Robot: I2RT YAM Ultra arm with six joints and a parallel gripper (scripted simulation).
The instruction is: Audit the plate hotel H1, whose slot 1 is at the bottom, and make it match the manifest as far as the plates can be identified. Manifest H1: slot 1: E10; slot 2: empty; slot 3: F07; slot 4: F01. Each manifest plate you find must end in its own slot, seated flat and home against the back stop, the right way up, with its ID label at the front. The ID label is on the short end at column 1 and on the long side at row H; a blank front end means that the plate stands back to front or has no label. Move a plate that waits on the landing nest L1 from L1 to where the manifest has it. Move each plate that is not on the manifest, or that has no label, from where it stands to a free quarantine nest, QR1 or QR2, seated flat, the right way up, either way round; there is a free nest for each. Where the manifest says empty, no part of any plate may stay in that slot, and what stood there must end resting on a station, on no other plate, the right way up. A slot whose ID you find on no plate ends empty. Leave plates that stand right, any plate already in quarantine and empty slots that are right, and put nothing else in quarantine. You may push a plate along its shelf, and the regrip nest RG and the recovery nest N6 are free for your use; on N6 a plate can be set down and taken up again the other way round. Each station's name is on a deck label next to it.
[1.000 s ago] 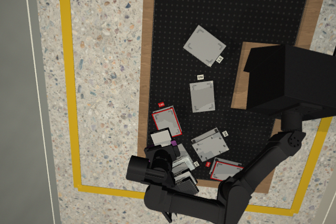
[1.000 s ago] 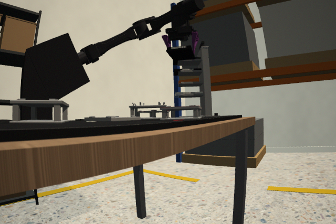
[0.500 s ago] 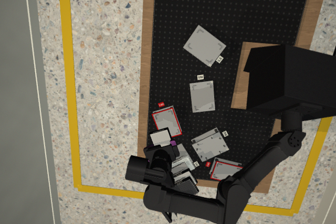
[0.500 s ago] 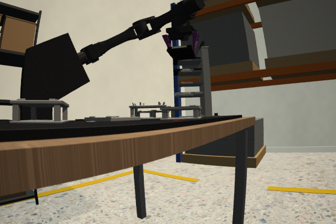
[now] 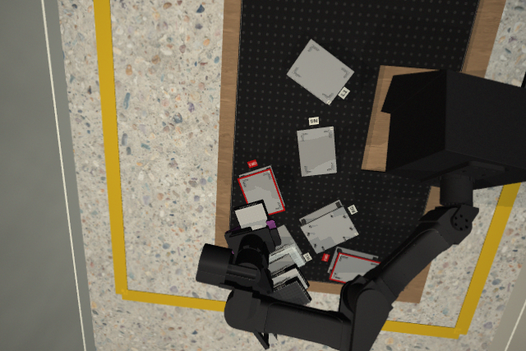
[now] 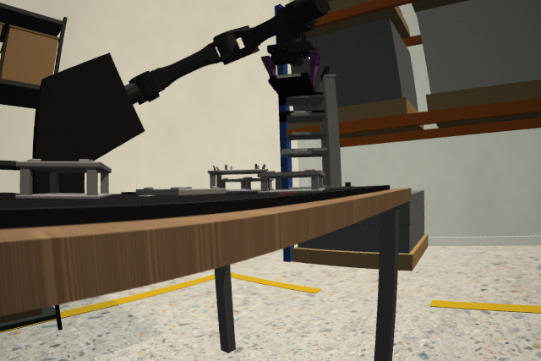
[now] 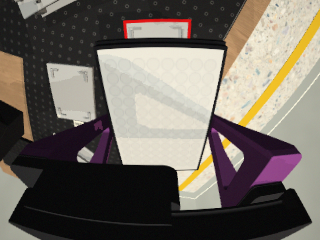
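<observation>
My gripper (image 7: 160,118) with purple fingers is shut on a black-rimmed white plate (image 7: 160,100), gripping it across its width. In the side view the plate (image 6: 290,84) hangs level just above the top shelf of the plate hotel H1 (image 6: 308,129). From above, the held plate (image 5: 251,214) sticks out from the hotel (image 5: 288,270) toward a red-framed quarantine nest (image 5: 260,189). Plates lie on lower hotel shelves (image 5: 292,288). I cannot read any label on the held plate.
A second red-framed quarantine nest (image 5: 352,265) lies right of the hotel, with grey nest RG (image 5: 328,228) between them. Grey nests N6 (image 5: 316,150) and L1 (image 5: 319,71) lie farther back; all show no plate. The arm's black base (image 5: 454,122) stands at the right.
</observation>
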